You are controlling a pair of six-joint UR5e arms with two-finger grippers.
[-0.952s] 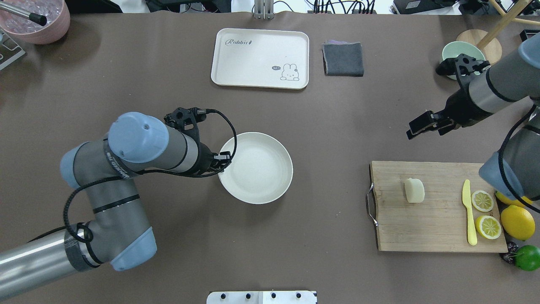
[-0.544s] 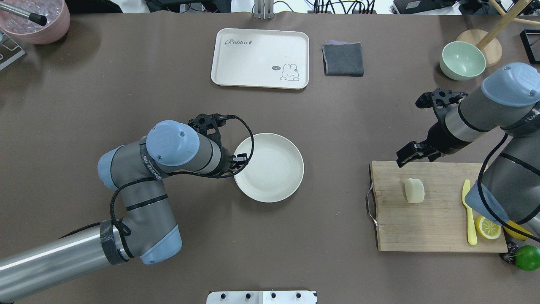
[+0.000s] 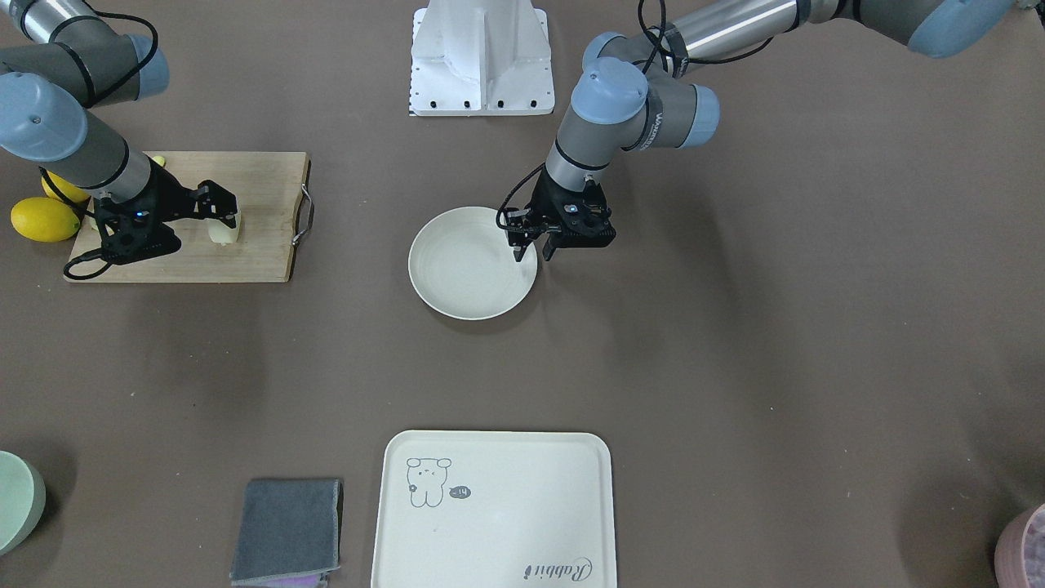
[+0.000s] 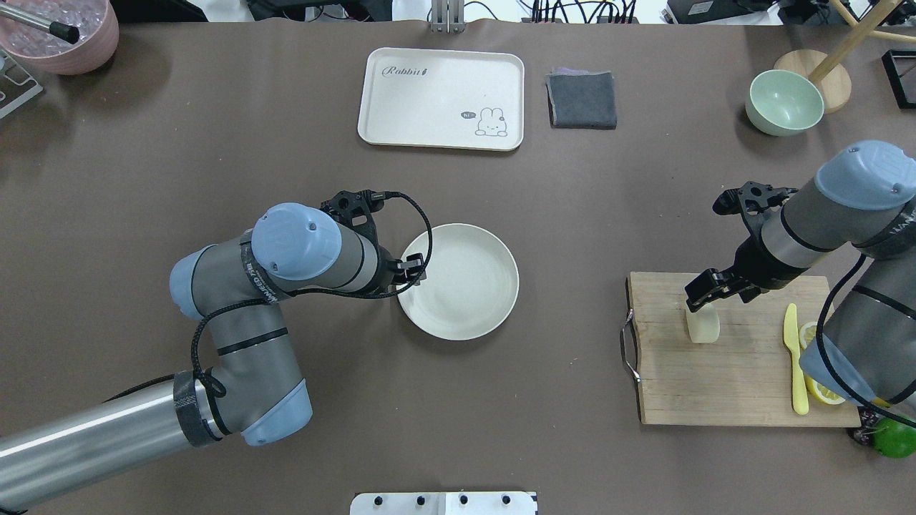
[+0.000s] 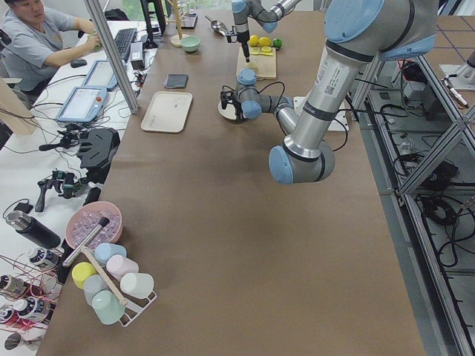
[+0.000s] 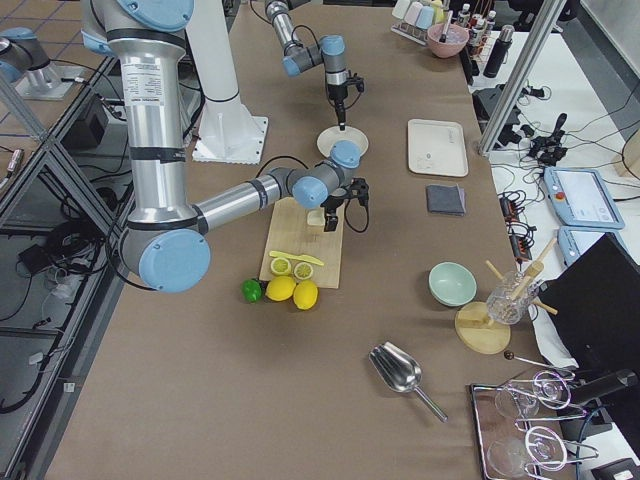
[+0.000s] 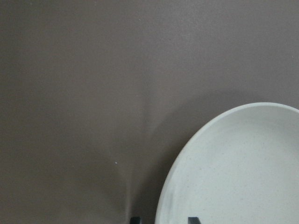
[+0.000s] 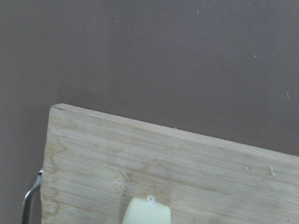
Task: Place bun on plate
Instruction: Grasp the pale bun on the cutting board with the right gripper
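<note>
The bun (image 4: 705, 325), a pale cream stub, lies on the wooden cutting board (image 4: 737, 379) at the right. My right gripper (image 4: 700, 293) hangs open just over the bun's far end; in the right wrist view only the top of the bun (image 8: 147, 212) shows, with no fingers on it. From the front, the bun (image 3: 224, 231) sits just below the open right gripper (image 3: 220, 204). The round off-white plate (image 4: 465, 286) is mid-table. My left gripper (image 4: 413, 270) is at its left rim, open, one finger on each side of the plate's rim (image 7: 168, 196).
A yellow knife (image 4: 794, 357), a lemon slice (image 4: 823, 390) and a lime (image 4: 894, 436) are at the board's right end. A cream tray (image 4: 441, 96), grey cloth (image 4: 582, 100) and green bowl (image 4: 783, 101) lie at the back. A person (image 5: 30, 37) sits beyond the table.
The left gripper moved right, taking the plate with it, then stopped. The right gripper swung from near the green bowl down onto the board, over the bun.
</note>
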